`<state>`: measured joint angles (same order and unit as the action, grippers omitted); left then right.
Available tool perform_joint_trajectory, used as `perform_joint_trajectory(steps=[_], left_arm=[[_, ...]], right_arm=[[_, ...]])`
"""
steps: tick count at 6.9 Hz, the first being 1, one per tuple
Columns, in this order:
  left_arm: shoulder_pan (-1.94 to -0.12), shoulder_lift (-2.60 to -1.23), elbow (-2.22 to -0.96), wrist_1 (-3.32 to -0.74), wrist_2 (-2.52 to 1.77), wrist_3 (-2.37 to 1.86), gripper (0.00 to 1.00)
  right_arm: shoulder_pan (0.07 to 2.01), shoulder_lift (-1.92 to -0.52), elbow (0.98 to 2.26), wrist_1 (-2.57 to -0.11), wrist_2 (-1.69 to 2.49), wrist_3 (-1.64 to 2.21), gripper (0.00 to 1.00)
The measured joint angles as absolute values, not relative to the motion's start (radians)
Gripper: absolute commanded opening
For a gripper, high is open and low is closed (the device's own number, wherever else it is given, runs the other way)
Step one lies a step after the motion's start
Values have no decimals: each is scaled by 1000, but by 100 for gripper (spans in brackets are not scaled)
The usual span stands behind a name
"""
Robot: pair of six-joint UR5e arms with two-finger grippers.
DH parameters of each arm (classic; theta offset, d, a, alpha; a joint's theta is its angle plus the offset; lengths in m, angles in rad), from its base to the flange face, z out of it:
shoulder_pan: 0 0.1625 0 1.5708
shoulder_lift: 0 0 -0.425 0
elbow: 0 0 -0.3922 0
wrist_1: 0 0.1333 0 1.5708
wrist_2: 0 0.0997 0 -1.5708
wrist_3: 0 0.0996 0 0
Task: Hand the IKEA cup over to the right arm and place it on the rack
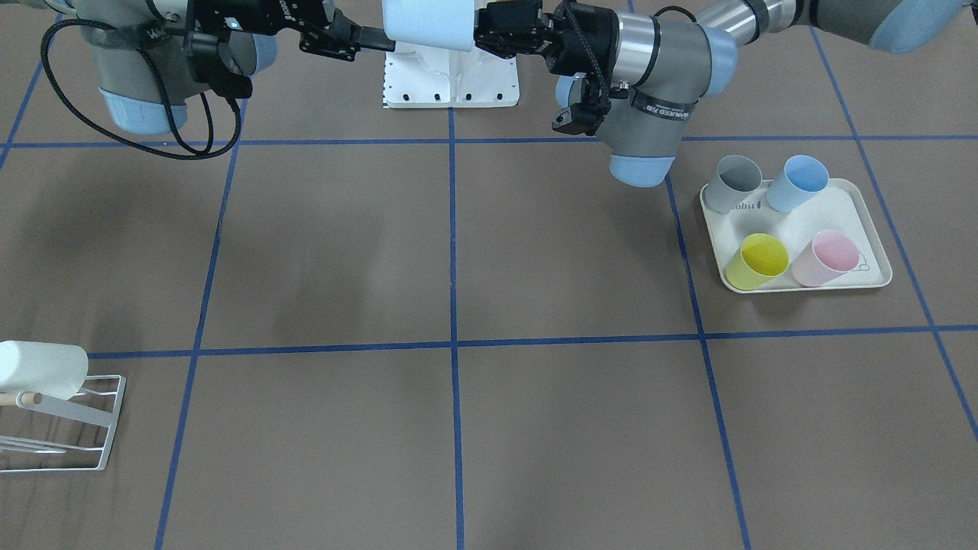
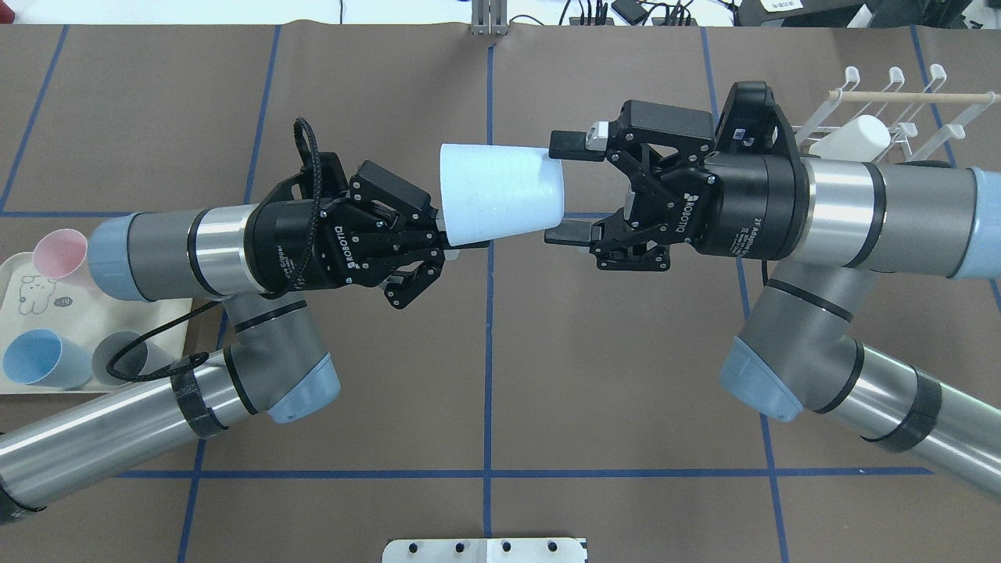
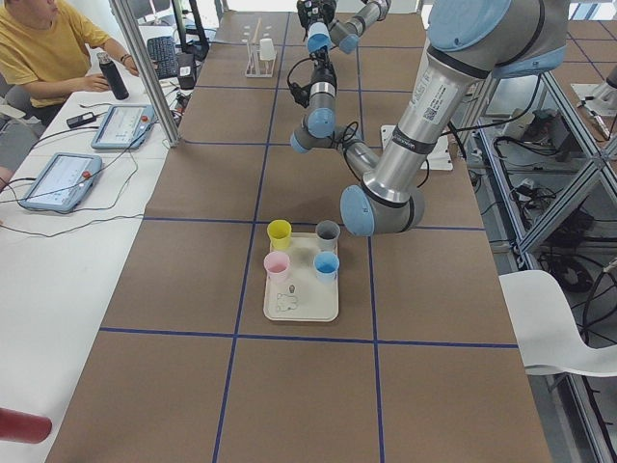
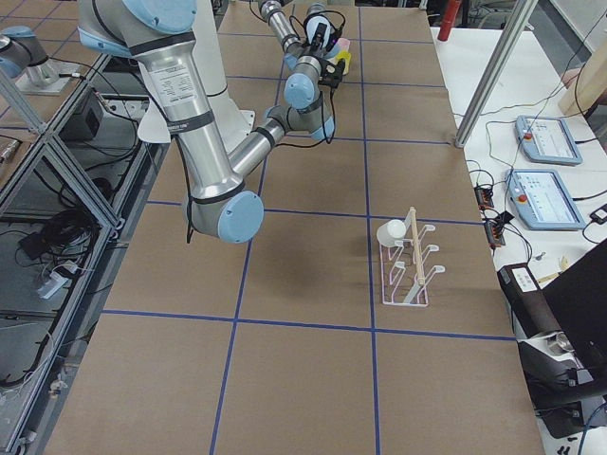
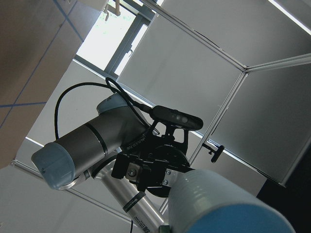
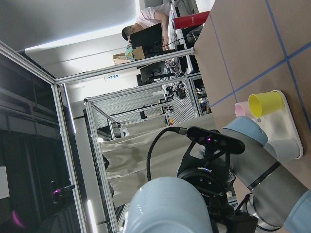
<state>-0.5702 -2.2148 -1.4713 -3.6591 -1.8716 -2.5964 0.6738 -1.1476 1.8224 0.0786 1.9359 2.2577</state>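
A pale blue IKEA cup (image 2: 500,191) hangs on its side in mid-air between the two arms, wide mouth toward the left arm. My left gripper (image 2: 452,239) is shut on the lower wall of the cup at its rim. My right gripper (image 2: 566,188) is open, one finger above and one below the cup's narrow base end, close to it. In the front-facing view the cup (image 1: 428,23) sits at the top edge between both grippers. The white wire rack (image 2: 884,102) with its wooden dowel stands at the far right and carries one white cup (image 2: 848,139).
A cream tray (image 1: 871,229) on the robot's left side carries a grey (image 1: 732,183), a blue (image 1: 797,182), a yellow (image 1: 756,261) and a pink cup (image 1: 825,258). A white base plate (image 1: 451,84) lies at the robot's edge of the table. A person sits at the side desk (image 3: 43,53).
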Motion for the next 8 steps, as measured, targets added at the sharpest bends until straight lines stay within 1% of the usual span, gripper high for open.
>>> perform_joint_trajectory(steps=[1,2,3,5,6,7,8], left_arm=[[-566,-2223,-1462,-3659,-1872,-2596,0],[-560,-2229,-1456,-3659,-1872,-2596,0],[-552,-2233,-1452,-3659,-1872,-2594,0],[-544,-2237,-1452,-3660,-1873,-2594,0],[-543,-2238,-1454,-3661,-1874,-2594,0],[-542,-2238,-1455,-3662,-1874,-2594,25],[-540,-2238,-1455,-3662,-1875,-2593,80]], right_arm=[[669,-1147,1822,82,1936,2258,98],[665,-1146,1822,84,1936,2258,95],[662,-1145,1822,84,1936,2258,81],[658,-1144,1821,84,1933,2258,72],[657,-1144,1821,85,1933,2258,38],[657,-1145,1821,85,1933,2258,0],[657,-1146,1821,88,1933,2258,0]])
